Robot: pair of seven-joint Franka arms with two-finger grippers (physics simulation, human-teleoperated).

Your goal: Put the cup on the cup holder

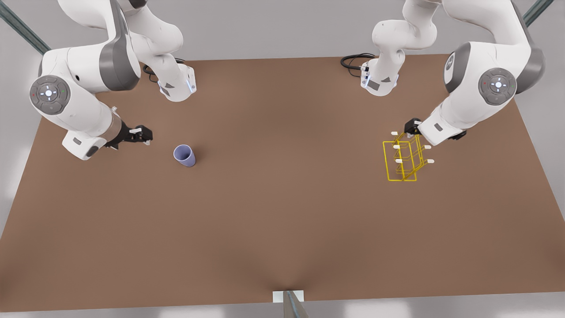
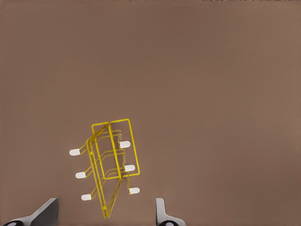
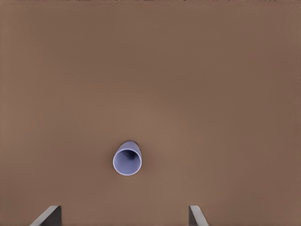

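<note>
The lavender-blue cup [image 1: 184,155] stands upright on the brown table, mouth up, toward the front view's left. My right gripper [image 1: 145,134] hovers just to its left, open and apart from it. The right wrist view has the cup [image 3: 127,161] ahead of my open right gripper [image 3: 123,215]. On the front view's right stands the yellow wire cup holder [image 1: 404,159] with white-tipped pegs. My left gripper [image 1: 412,127] hangs above its far end, open. The left wrist view shows the cup holder [image 2: 113,157] just beyond my left gripper [image 2: 104,214], with nothing between the fingers.
Both arm bases [image 1: 178,86] [image 1: 379,79] sit at the table's far edge, each with a black cable [image 1: 353,59]. A metal post on a white bracket [image 1: 289,300] stands at the near edge. Bare brown table [image 1: 287,176] lies between cup and holder.
</note>
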